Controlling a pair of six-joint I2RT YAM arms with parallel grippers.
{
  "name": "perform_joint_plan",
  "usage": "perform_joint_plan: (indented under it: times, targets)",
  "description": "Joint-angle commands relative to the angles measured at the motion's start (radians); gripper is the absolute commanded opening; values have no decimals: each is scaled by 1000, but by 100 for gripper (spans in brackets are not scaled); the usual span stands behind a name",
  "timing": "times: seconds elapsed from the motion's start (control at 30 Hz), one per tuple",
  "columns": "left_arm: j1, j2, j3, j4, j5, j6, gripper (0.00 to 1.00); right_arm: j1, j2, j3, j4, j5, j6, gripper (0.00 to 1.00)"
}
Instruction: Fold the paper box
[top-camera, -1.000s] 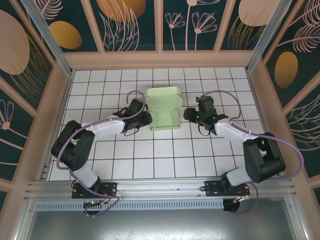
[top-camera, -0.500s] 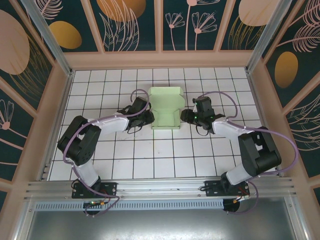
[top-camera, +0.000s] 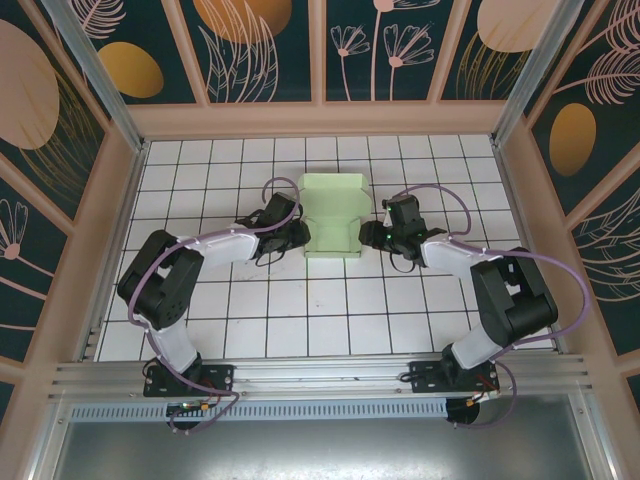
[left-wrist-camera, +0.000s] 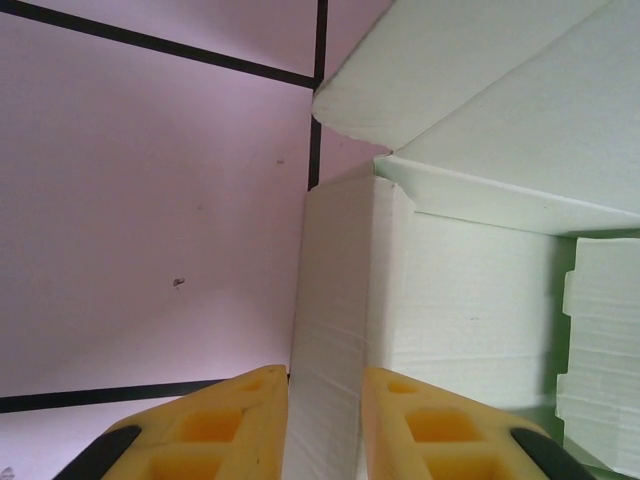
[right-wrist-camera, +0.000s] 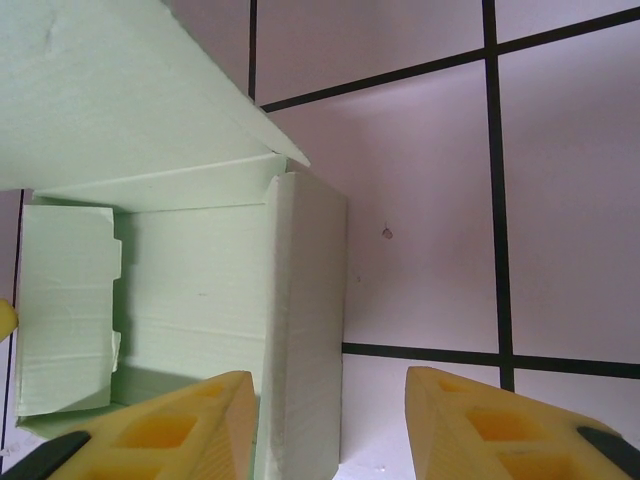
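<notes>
On the tiled table (top-camera: 200, 180), pale green paper box (top-camera: 331, 215), side walls raised, lid open

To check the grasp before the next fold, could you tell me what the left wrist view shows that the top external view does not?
Left wrist: the left gripper pinching the paper box by its side wall, one finger inside, one outside. Top external: the right gripper at the opposite wall, and the whole box outline. Both: the box on the tiled table.
</notes>
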Motion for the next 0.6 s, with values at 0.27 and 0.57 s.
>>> perform_joint_plan:
  times: [0.27, 0.57]
  targets:
    - [-5, -63, 25, -81, -23, 19, 26, 8, 9, 3, 10, -9, 11, 44]
    - [-6, -13, 21, 9, 81, -2, 24, 7, 11, 2, 7, -7, 9, 44]
